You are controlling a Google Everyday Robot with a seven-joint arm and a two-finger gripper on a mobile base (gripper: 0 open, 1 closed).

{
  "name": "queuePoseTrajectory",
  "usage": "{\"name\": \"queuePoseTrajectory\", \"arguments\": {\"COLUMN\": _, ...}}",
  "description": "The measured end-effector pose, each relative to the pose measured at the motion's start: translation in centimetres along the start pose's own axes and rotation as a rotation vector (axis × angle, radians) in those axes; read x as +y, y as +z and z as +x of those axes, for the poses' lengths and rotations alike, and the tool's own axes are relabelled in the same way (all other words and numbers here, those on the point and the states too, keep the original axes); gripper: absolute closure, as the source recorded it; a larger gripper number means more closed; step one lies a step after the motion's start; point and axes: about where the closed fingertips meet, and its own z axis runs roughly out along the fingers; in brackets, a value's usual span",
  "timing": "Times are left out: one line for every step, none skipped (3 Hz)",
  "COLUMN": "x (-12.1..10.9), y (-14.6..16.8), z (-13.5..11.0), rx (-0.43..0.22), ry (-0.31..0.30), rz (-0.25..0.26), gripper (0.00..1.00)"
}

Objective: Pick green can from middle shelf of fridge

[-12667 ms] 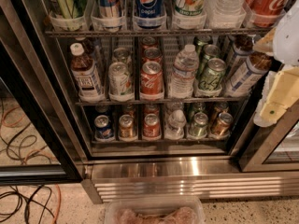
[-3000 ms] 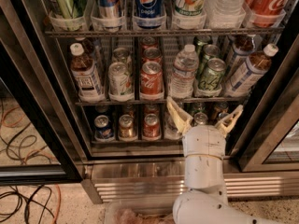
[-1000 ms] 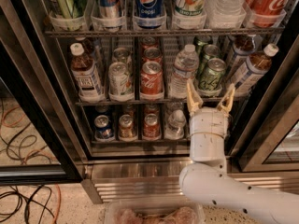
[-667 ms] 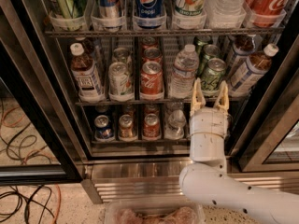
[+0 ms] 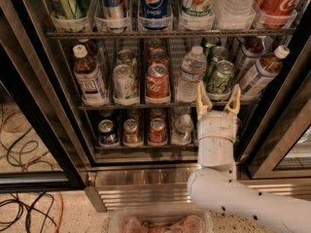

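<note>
The green can [image 5: 221,75] stands upright at the front of a right-hand lane on the middle shelf [image 5: 121,106] of the fridge [image 5: 146,181]. My gripper [image 5: 218,92] reaches up from below on a white arm and is open. One of its tan fingers [image 5: 202,97] is left of the can's base and the other is right of it, at the shelf's front edge. Whether the fingers touch the can does not show. A second green can [image 5: 216,54] stands right behind the first.
A water bottle [image 5: 190,74] is left of the green can and a tilted brown-drink bottle [image 5: 262,72] is right of it. Further left are a red Coca-Cola can [image 5: 157,83] and a pale can [image 5: 125,81]. Cables [image 5: 24,208] lie on the floor at left.
My gripper has come down to the middle shelf. Its fingers have narrowed from a wide spread to more than the green can's width.
</note>
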Motion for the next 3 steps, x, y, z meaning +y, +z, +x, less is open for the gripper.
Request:
{"name": "queuePoseTrajectory", "arguments": {"x": 0.27, "y": 0.31, "z": 0.56, "rx": 0.011, "ry": -0.011, "rz": -0.007, "gripper": 0.38}}
{"name": "queuePoseTrajectory", "arguments": {"x": 0.0, "y": 0.76, "z": 1.04, "rx": 0.011, "ry": -0.013, "rz": 0.006, "gripper": 0.4}}
{"name": "queuePoseTrajectory", "arguments": {"x": -0.39, "y": 1.22, "z": 1.37, "rx": 0.012, "ry": -0.014, "rz": 0.025, "gripper": 0.42}}
